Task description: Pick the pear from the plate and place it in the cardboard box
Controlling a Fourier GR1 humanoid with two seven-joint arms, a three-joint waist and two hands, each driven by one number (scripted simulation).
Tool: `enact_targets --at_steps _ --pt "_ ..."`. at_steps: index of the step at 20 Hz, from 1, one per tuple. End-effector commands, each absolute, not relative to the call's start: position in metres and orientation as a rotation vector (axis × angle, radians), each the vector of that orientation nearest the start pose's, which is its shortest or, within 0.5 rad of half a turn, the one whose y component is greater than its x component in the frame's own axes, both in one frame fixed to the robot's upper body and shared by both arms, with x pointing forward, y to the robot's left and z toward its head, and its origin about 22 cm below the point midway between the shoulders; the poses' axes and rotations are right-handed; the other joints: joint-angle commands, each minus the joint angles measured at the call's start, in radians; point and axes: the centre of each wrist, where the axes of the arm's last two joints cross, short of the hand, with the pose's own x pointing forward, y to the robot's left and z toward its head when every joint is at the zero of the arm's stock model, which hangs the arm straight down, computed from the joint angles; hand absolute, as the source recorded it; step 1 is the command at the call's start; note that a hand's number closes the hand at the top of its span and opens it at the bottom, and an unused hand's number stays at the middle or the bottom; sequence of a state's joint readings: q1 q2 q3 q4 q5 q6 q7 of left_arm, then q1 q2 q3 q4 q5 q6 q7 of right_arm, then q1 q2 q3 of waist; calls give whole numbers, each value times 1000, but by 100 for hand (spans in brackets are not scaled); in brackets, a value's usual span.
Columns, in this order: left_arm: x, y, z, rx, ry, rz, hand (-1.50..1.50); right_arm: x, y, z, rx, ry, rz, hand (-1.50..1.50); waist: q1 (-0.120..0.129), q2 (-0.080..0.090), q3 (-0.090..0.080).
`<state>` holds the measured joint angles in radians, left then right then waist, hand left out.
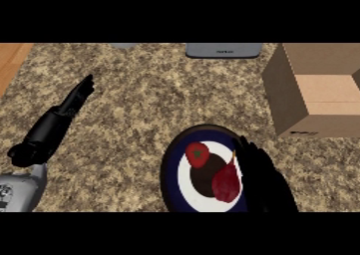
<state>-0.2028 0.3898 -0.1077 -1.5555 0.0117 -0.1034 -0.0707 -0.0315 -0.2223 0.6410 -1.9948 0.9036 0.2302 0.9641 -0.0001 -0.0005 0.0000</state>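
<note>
Because the pear is on the right side, the left hand [74, 102] at the left of the frame has no part in this step: it lies out over the speckled counter [131, 89] with its fingers straight and close together, pointing toward the upper right, holding nothing and well apart from everything else. At the lower middle sits the plate [172, 172], dark-rimmed with a white ring, and on it two red things: a rounder one with a green spot [198, 154] toward its upper left, and just to the right the dark red pear [227, 183], its thin stem pointing up. The right hand [265, 177] rests along the plate's right edge, right beside the pear, placed as if to close on it; the fingers look extended and not wrapped around the fruit, though black on the dark rim makes this hard to judge. At the upper right the cardboard box [318, 94] stands open-topped, near enough for a short carry. A grey object [224, 50] lies at the top edge.
</note>
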Motion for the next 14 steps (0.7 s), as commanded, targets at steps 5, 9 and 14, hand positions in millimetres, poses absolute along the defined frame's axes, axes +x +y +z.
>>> enact_targets --at_steps 5,9,14 --pt "291 269 72 96 -1752 -528 0 202 -132 64 -830 -1018 986 -150 0 0 0" --pt "279 271 72 96 -1753 -536 0 204 -135 37 -783 -1017 1009 -150 3 0 0" --pt "285 275 66 96 -1737 -518 0 209 -134 32 -790 -999 1004 -150 0 0 0"
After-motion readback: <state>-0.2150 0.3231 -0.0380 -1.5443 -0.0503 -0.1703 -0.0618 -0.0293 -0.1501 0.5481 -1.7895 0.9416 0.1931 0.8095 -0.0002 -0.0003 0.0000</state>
